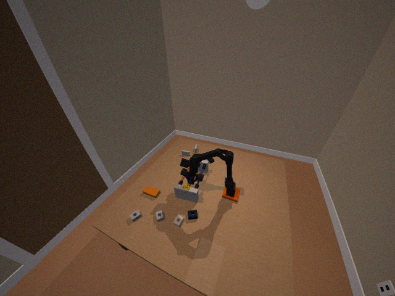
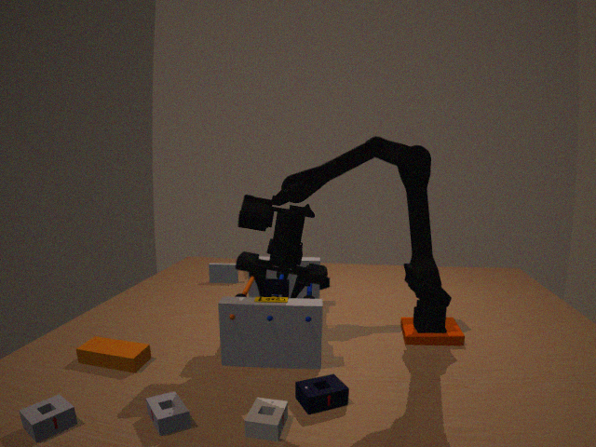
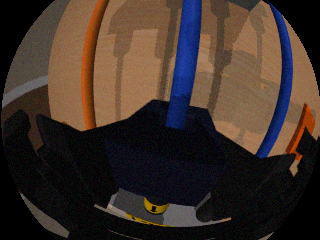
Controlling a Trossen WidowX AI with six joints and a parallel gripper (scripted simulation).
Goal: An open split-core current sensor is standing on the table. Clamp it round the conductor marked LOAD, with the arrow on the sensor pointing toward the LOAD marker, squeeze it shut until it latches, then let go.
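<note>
The dark navy sensor (image 3: 165, 170) (image 2: 277, 287) sits round the middle blue conductor (image 3: 187, 60) (image 2: 281, 277), which runs into its body. My gripper (image 3: 174, 126) (image 2: 277, 292) points down and is shut on the sensor, one finger against each side. The yellow LOAD label (image 2: 271, 299) (image 1: 186, 187) is on top of the near white end block (image 2: 271, 344) (image 1: 186, 193). A yellow collar (image 3: 156, 206) shows on the conductor just beyond the sensor. The sensor's arrow and latch cannot be made out; the fingers and dimness hide them.
An orange conductor (image 3: 89, 65) and another blue conductor (image 3: 286, 65) run on either side. A loose navy sensor (image 2: 313, 402) and three grey ones (image 2: 40, 426) (image 2: 172, 423) (image 2: 264, 428) lie in front. An orange block (image 2: 113, 353) (image 1: 151, 191) lies left; small white plates (image 2: 223, 273) stand behind.
</note>
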